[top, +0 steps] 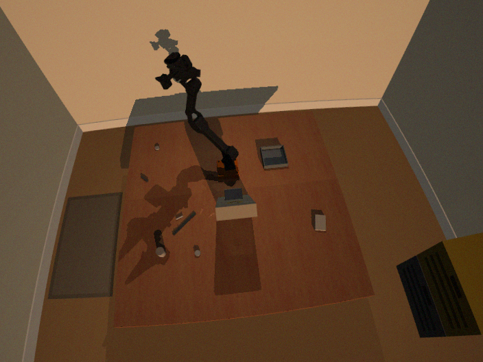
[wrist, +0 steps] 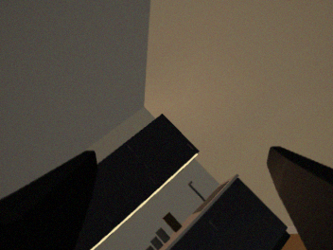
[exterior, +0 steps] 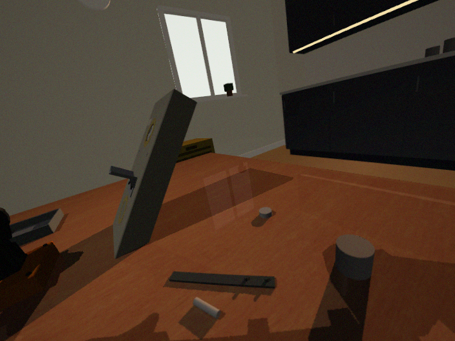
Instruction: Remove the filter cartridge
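The service panel [top: 236, 211] [exterior: 158, 172] is a pale, thick slab leaning on the table. Its face is seen nearly edge-on, with yellow ring outlines and a dark flat piece [top: 233, 194] [exterior: 121, 172] sticking out of it. The round cartridge and its slots cannot be made out. The tray [top: 276, 166] [exterior: 56, 221] is a shallow grey box beyond the arm's base, with nothing visible inside. My gripper [wrist: 184, 157] is open and empty, raised high and far from panel and tray. The wrist view shows only walls and kitchen units between its fingers.
A large grey cylinder [top: 160, 252] [exterior: 354, 260], a small disc [top: 197, 253] [exterior: 265, 212], a dark bar [top: 184, 223] [exterior: 216, 279] and a white rod [top: 179, 216] [exterior: 206, 307] lie on one side of the panel. A white box [top: 320, 223] lies on the other side.
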Controlling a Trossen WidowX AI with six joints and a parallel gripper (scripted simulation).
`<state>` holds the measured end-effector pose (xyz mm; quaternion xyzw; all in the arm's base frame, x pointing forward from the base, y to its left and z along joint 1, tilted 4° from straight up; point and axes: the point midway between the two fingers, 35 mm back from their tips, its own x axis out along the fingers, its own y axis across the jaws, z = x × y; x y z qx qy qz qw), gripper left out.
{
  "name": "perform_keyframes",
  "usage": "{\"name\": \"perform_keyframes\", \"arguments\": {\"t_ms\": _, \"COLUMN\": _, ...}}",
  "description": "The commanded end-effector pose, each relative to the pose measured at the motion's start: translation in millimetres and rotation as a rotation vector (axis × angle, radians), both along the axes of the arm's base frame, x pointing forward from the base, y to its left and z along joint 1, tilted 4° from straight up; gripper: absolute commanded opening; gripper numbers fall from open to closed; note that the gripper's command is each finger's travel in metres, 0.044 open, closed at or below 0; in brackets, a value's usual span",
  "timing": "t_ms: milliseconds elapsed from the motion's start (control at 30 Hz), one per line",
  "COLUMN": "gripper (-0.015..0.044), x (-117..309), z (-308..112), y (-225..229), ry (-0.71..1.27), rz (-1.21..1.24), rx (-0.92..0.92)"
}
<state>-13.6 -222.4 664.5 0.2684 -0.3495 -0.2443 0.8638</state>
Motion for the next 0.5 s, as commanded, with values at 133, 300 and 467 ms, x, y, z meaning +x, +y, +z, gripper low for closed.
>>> {"name": "perform_keyframes", "arguments": {"t_ms": 133, "gripper": 0.0269, "x": 18, "z": 13, "y": 46, "ry": -0.009, "rz": -0.015, "rx": -0.12}}
{"name": "perform_keyframes", "arguments": {"t_ms": 300, "gripper": 0.0138, "x": 57, "z": 17, "y": 108, "ry": 0.016, "rz": 0.002, "rx": -0.276}}
{"name": "perform_keyframes", "arguments": {"t_ms": 467, "gripper": 0.0104, "x": 109, "z": 1, "y": 162, "ry": 0.092, "rz": 0.06, "rx": -0.409}}
